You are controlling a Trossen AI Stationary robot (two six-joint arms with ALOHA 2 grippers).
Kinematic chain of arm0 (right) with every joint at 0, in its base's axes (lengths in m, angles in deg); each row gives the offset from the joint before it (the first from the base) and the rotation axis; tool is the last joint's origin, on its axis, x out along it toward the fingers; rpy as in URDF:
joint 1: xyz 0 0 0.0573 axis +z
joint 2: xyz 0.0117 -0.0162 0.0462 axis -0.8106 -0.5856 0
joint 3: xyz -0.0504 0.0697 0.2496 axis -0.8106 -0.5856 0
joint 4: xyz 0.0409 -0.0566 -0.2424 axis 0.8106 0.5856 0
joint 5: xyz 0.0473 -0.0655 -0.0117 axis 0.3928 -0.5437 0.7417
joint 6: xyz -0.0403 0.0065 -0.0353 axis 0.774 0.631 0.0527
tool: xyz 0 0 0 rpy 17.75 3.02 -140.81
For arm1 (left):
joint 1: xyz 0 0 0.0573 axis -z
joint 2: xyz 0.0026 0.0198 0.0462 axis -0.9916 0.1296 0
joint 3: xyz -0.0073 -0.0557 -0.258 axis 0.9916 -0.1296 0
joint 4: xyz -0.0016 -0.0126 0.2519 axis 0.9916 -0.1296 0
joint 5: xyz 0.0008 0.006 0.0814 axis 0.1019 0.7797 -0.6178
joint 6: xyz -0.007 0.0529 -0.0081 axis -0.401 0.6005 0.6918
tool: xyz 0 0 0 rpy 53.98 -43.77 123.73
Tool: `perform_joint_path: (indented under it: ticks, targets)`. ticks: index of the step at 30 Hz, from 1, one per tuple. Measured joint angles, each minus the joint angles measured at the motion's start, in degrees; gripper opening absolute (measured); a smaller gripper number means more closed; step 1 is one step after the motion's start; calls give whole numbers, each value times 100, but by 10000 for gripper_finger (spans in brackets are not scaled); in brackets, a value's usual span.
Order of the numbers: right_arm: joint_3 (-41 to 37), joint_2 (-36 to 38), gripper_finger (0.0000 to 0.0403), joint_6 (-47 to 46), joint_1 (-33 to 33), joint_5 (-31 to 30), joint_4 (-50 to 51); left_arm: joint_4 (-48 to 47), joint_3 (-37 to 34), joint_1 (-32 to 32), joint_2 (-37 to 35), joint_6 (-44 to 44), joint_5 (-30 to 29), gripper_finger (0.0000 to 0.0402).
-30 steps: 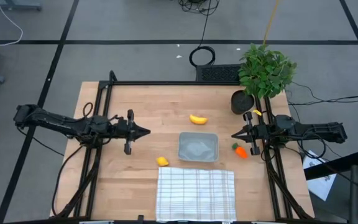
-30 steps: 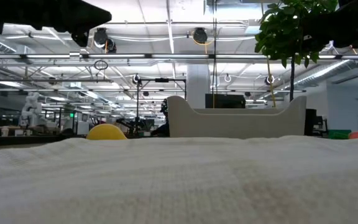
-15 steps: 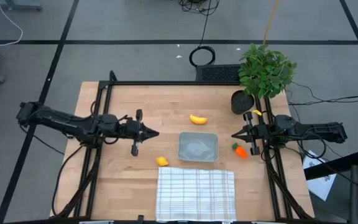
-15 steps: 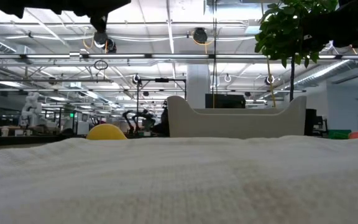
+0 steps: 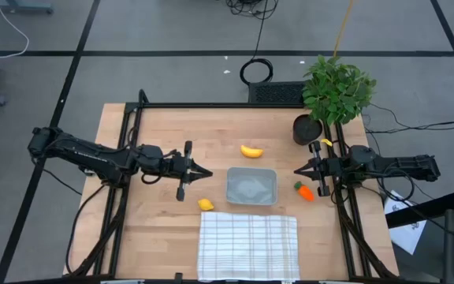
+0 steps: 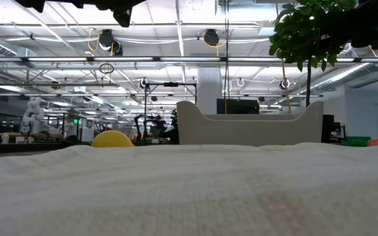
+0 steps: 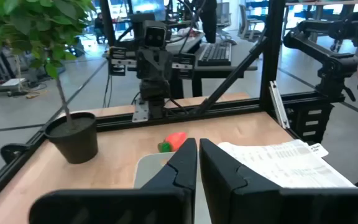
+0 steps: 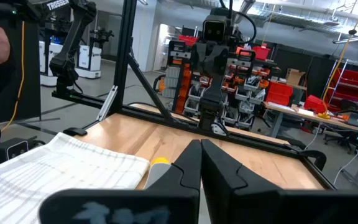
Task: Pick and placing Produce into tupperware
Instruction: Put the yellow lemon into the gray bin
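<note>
- left gripper (image 5: 205,171): jaws pressed together, empty, above the table behind the lemon (image 5: 205,204) and left of the tupperware (image 5: 251,186).
- right gripper (image 5: 298,170): jaws pressed together, empty, just beside the carrot (image 5: 304,190).
- banana (image 5: 251,151): on the table, behind the tupperware.

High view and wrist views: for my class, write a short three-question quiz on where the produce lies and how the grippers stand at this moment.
1. True or false: the tupperware already holds a piece of produce.
2. Multiple choice: which piece lies nearest the checked cloth? A) banana B) lemon C) carrot
3. Fill in: the left gripper and the right gripper both have their fingers ____.

Key:
1. False; it is empty, and all three pieces lie on the table.
2. B
3. Shut; each wrist view shows only a thin slit between the fingers, with nothing held.
</note>
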Motion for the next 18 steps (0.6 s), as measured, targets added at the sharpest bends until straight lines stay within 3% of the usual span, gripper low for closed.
perform_joint_path:
  ticks: [12, 18]
  targets:
    - [0, 0, 0, -1, 0, 0, -123, 52, 51, 0, 17, -143, -53, 24]
    - [1, 0, 0, 30, -1, 0, -125, -1109, 771, -7, 12, -73, -53, 24]
